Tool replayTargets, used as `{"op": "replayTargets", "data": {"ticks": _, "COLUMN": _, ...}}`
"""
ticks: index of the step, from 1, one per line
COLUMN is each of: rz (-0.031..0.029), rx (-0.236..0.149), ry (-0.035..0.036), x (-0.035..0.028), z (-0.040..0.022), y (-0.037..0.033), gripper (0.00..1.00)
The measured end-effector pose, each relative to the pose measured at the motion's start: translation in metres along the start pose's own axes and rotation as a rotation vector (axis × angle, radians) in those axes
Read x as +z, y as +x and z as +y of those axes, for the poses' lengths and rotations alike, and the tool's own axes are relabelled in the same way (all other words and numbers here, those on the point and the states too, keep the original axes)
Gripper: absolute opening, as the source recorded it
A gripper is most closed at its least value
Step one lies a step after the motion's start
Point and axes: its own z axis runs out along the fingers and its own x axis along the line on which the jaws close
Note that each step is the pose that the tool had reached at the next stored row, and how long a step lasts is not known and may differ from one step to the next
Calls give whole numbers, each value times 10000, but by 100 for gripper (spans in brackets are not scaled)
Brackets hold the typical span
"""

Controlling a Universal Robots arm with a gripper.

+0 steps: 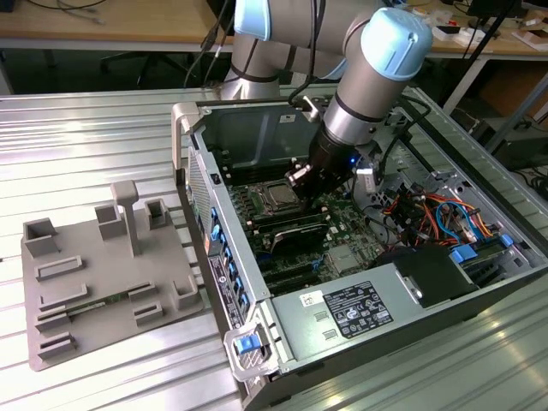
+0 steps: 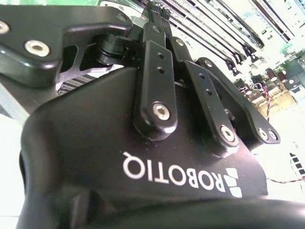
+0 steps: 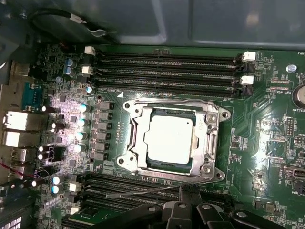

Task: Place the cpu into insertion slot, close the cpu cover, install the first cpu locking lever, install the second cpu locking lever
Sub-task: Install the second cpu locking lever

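In the first wrist view the cpu [image 3: 169, 138] lies flat in the insertion slot [image 3: 125, 161], its silver face showing through the window of the cpu cover [image 3: 210, 138], which is folded down over it. One thin locking lever [image 3: 167, 101] lies tucked along the cover's far edge. A second lever [image 3: 143, 191] sticks out loose along the near edge. My gripper [image 3: 189, 193] is shut with its tips at this rod's end; I cannot tell whether it pinches the rod. In the exterior view the gripper [image 1: 301, 178] hangs just over the socket [image 1: 278, 199]. The second wrist view has the gripper [image 2: 153, 9] from behind.
Long black memory slots [image 3: 167, 67] run on both sides of the socket. The open computer case [image 1: 257, 128] walls the board in, with coloured cables [image 1: 428, 210] and a power supply [image 1: 360, 312] at the exterior view's right. A grey fixture tray [image 1: 103, 274] lies on the metal table.
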Motion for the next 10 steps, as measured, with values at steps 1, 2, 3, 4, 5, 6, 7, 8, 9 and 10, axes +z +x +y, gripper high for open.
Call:
{"op": "replayTargets", "data": {"ticks": 1, "rz": 0, "rx": -2, "ry": -5, "x": 4, "z": 1, "y": 16, "gripper": 11}}
{"op": "replayTargets", "data": {"ticks": 2, "rz": 0, "rx": -2, "ry": -8, "x": 8, "z": 3, "y": 35, "gripper": 11}}
{"op": "replayTargets", "data": {"ticks": 3, "rz": -1, "rx": -2, "ry": -12, "x": 13, "z": 6, "y": 60, "gripper": 11}}
{"op": "replayTargets", "data": {"ticks": 4, "rz": -1, "rx": -1, "ry": -15, "x": 18, "z": 9, "y": 84, "gripper": 11}}
{"op": "replayTargets", "data": {"ticks": 5, "rz": -1, "rx": -1, "ry": -17, "x": 21, "z": 11, "y": 104, "gripper": 11}}
{"op": "replayTargets", "data": {"ticks": 6, "rz": -2, "rx": -1, "ry": -18, "x": 25, "z": 12, "y": 121, "gripper": 11}}
{"op": "replayTargets", "data": {"ticks": 7, "rz": -1, "rx": -1, "ry": -18, "x": 30, "z": 15, "y": 147, "gripper": 11}}
{"op": "replayTargets", "data": {"ticks": 8, "rz": -2, "rx": -2, "ry": -24, "x": 35, "z": 18, "y": 174, "gripper": 11}}
{"op": "replayTargets", "data": {"ticks": 9, "rz": -3, "rx": -2, "ry": -28, "x": 37, "z": 20, "y": 192, "gripper": 11}}
{"op": "replayTargets", "data": {"ticks": 10, "rz": -3, "rx": -3, "ry": -31, "x": 39, "z": 21, "y": 207, "gripper": 11}}
